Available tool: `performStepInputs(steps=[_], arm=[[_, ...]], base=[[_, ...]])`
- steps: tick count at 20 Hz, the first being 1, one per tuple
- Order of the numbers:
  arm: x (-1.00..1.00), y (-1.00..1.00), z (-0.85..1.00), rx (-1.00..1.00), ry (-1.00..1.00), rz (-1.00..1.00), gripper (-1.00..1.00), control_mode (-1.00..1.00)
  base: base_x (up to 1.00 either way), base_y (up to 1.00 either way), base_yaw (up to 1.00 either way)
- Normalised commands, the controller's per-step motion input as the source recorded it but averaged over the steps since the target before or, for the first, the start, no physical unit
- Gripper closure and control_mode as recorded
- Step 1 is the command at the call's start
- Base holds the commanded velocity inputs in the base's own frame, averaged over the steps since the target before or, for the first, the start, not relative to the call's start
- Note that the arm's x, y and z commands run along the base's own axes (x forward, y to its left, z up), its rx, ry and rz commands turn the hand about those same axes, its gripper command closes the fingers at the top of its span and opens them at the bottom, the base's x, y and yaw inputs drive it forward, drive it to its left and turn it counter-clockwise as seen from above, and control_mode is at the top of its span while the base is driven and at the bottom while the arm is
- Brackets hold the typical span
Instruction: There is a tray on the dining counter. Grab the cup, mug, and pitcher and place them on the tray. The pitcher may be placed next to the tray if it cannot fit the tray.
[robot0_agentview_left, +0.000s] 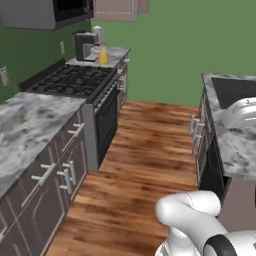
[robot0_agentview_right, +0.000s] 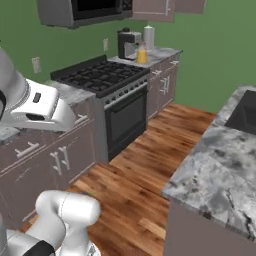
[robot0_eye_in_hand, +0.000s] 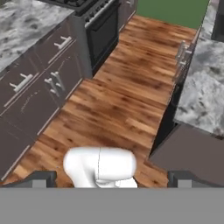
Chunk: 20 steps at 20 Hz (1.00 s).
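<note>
The tool (robot0_eye_in_hand: 112, 177) hangs released and empty above the wooden floor (robot0_eye_in_hand: 127, 92), its 2 fingertips (robot0_eye_in_hand: 41, 178) set wide apart at the bottom of the hand view. The pitcher (robot0_agentview_right: 142, 54) stands on the far counter (robot0_agentview_right: 162, 51) beyond the stove (robot0_agentview_right: 100, 75), just beside the coffee machine (robot0_agentview_right: 128, 44).

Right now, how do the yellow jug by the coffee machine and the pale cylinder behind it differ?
The pitcher is orange-yellow with a narrower neck; the cylinder is pale grey-white and straight-sided. The pitcher stands nearer the worktop's front edge, while the cylinder stands farther back against the wall and rises higher. The pitcher stands in front of the dark coffee machine; the cylinder is beside it. Both stand upright on the same marbled worktop past the stove.
</note>
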Motion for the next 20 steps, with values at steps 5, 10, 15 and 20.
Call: performStepInputs(steps=[5, 10, 15, 20], arm=[[0.0, 0.0, 0.0, 0.0, 0.0, 0.0, -1.0, 1.0], [0.0, 0.0, 0.0, 0.0, 0.0, 0.0, -1.0, 1.0], [0.0, 0.0, 0.0, 0.0, 0.0, 0.0, -1.0, 1.0], [0.0, 0.0, 0.0, 0.0, 0.0, 0.0, -1.0, 1.0]], base=[[0.8, 0.18, -0.49], [0.89, 0.42, -0.15], [0.61, 0.55, -0.26], [0.32, 0.48, -0.48]])
